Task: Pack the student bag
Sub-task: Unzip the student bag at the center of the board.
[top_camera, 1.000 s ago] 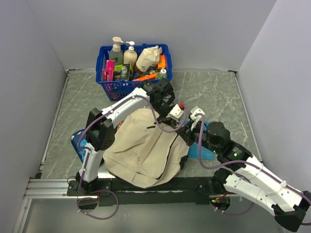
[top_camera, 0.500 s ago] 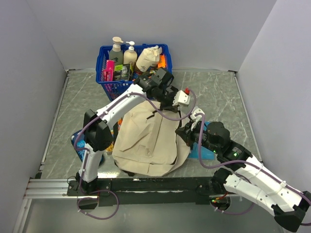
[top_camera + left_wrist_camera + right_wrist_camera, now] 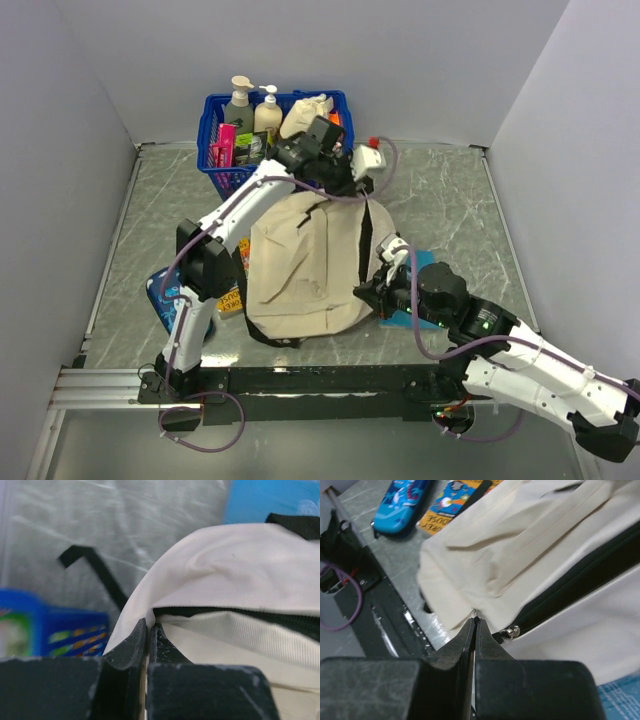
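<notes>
Grey marbled table (image 3: 440,200) fills the walled cell, with a blue basket (image 3: 222,178) of bottles at its far edge. The student bag (image 3: 300,265) lies mid-table, its far end just in front of the basket. The left end effector (image 3: 148,629) is closed, pinching cream fabric at the lip of the zipper opening there. The right end effector (image 3: 474,623) is closed too, nipping a fold at the bag's near right edge beside the metal zipper pull (image 3: 511,631). A blue pencil case (image 3: 395,505) lies left of the bag.

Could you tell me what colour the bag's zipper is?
Black: the zipper on the beige bag, best in the right wrist view.
</notes>
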### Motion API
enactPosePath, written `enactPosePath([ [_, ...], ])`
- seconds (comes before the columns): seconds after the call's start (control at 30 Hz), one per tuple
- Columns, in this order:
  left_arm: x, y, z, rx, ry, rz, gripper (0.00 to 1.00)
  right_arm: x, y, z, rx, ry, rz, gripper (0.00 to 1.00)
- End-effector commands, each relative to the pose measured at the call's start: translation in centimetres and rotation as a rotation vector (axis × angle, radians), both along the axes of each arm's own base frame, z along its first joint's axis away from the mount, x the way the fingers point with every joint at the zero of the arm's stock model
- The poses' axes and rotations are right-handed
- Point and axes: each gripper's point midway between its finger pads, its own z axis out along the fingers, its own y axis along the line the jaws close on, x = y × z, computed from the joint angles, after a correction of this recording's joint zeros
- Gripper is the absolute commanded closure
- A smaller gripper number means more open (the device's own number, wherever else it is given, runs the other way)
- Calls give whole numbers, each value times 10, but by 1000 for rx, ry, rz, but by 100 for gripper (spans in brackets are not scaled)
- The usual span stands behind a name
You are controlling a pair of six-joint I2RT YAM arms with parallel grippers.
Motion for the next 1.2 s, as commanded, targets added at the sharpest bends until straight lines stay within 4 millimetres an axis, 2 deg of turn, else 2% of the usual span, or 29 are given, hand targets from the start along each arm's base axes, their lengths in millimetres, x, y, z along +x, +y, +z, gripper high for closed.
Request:
enactPosePath([
  [0.0,62,16,89,-208,-182,250,99,-20,6,2,35,36,23,100],
  [0.13,70,26,95,-233,-166,350,99,-30,13,-9,29,81,46,100],
  [0.23,73,30,93,-241,-136,412,99,-35,17,-26,6,118,41,100],
  [0.27,72,30,92,-241,-127,419,99,-35,17,-38,-18,136,32,100],
  [0.33,65,28,87,-239,-90,394,99,-30,14,-48,-38,157,-24,100],
  [0.37,60,27,85,-242,-74,383,96,-27,12,-52,-60,161,-51,100],
  [0.4,53,24,83,-245,-52,362,88,-23,9,-52,-62,168,-86,100],
  [0.43,42,22,79,-247,-18,331,74,-14,2,-52,-73,151,-147,100],
  [0.47,36,22,78,-242,-2,316,49,-11,-1,-47,-69,138,-168,100],
  [0.53,21,22,73,-216,19,286,37,-6,-7,-42,-62,118,-209,100],
  [0.57,17,23,73,-205,21,287,21,-3,-11,-37,-49,102,-232,100],
  [0.73,1,41,74,-180,44,335,5,-1,-14,-37,-34,101,-253,100],
  [0.83,-18,43,72,-179,131,331,3,-4,-10,-44,-22,121,-240,100],
  [0.9,-45,31,66,-203,249,261,1,-6,-7,-46,-9,133,-225,100],
  [1.07,-102,1,19,-222,429,106,5,-7,-3,-53,-5,146,-215,100],
  [1.17,-120,-9,-5,-207,526,46,8,-8,-2,-53,-6,144,-208,100],
])
